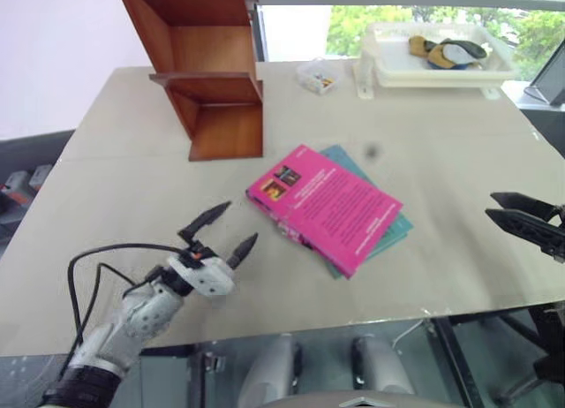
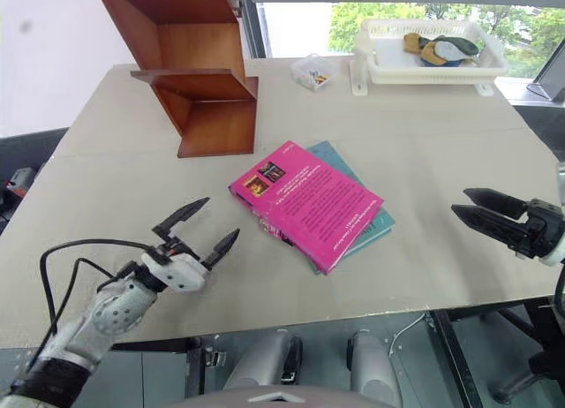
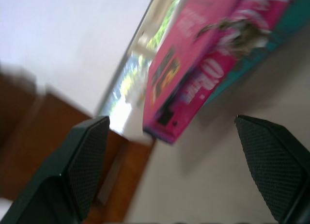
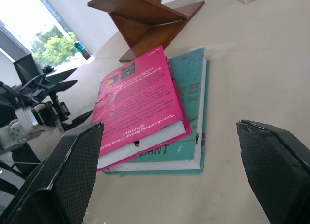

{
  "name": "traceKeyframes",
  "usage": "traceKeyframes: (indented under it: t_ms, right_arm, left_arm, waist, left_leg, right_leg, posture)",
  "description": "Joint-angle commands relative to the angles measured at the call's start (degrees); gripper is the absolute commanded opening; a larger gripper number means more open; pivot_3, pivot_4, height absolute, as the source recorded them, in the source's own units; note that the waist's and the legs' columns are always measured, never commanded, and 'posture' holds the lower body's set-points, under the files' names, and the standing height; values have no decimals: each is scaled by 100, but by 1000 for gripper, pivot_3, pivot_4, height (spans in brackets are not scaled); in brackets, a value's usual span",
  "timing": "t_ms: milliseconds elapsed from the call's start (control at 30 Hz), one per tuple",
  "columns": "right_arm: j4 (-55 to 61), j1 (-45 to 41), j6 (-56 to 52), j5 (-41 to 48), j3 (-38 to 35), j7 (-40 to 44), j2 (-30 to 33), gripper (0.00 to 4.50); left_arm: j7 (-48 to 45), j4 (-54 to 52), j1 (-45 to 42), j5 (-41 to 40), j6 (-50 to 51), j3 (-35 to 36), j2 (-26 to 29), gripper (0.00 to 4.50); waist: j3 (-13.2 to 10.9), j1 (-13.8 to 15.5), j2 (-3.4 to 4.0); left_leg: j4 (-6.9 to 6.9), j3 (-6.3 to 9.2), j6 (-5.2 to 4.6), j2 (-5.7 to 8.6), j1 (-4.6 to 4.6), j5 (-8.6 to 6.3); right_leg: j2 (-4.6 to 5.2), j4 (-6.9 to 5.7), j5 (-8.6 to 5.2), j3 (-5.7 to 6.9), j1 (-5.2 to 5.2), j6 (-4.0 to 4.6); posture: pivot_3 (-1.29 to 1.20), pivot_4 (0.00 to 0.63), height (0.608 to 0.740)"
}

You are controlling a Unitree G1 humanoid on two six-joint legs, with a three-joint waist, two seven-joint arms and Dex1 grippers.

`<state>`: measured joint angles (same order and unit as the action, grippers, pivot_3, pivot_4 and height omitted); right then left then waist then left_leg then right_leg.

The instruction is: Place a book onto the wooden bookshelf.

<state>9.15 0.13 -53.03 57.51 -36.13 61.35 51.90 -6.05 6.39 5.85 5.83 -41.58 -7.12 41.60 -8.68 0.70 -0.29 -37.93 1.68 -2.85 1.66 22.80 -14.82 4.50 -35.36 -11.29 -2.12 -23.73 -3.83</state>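
- While the book (image 2: 308, 204) lies flat on the teal book (image 2: 374, 224) at mid-table, I have both grippers empty with fingers spread: left gripper (image 2: 196, 224) near-left of it, right gripper (image 2: 470, 206) to its right.
- I'd judge the pickup hasn't begun; I should pinch only the pink cover's overhanging edge, not both books.
- Then I'd carry it to the wooden bookshelf (image 2: 194, 81) at the far left.

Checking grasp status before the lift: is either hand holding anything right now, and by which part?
Nothing is held. The left hand and right hand are both open, on either side of the pink book, which lies on the teal book, untouched.
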Motion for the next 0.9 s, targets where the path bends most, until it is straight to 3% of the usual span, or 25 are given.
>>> traceKeyframes:
  t_ms: [33,100,200,433,567,900]
  right_arm:
    - [1,-76,121,-15,-46,90,125,4500]
    - [-8,-85,127,-36,-36,101,128,4500]
    - [-21,-90,142,-65,-43,118,133,4500]
    - [-22,-30,164,-94,-117,118,133,4500]
    - [-31,-23,174,-119,-129,133,149,4500]
    - [-2,-8,200,-156,-157,81,113,4500]
  left_arm:
    - [-1111,-279,164,-2458,893,149,-476,4452]
    - [-1810,-744,342,-4309,2254,249,-869,4452]
    - [-2242,-1496,616,-6326,4006,418,-1136,4452]
    - [-1187,-2087,486,-9517,6727,931,-1679,4452]
    - [-538,-2062,80,-10256,7402,1111,-1839,4452]
    - [567,-1335,-1013,-9605,7811,1166,-2582,4452]
  waist:
    - [1,2,1]
    - [5,6,7]
    - [7,-3,11]
    - [11,12,15]
    - [11,13,11]
    - [11,14,9]
  left_leg:
    - [0,0,0,0,0,0]
    - [-5,0,-1,0,-3,1]
    - [-11,0,-2,-1,-4,1]
    - [-42,8,-4,2,-7,2]
    - [-47,9,-4,6,-8,2]
    - [-46,6,-4,8,-9,2]
  right_leg:
    - [0,-2,-2,1,0,3]
    - [-2,-7,-2,3,2,3]
    - [-6,-12,-3,7,3,2]
    - [-53,-26,7,41,20,-22]
    - [-60,-29,7,42,23,-23]
    - [-68,-26,3,35,23,-14]
  posture:
    - [0,150,740]
    - [0,150,740]
    - [0,150,740]
    - [0,150,740]
    - [0,150,740]
    - [0,150,740]
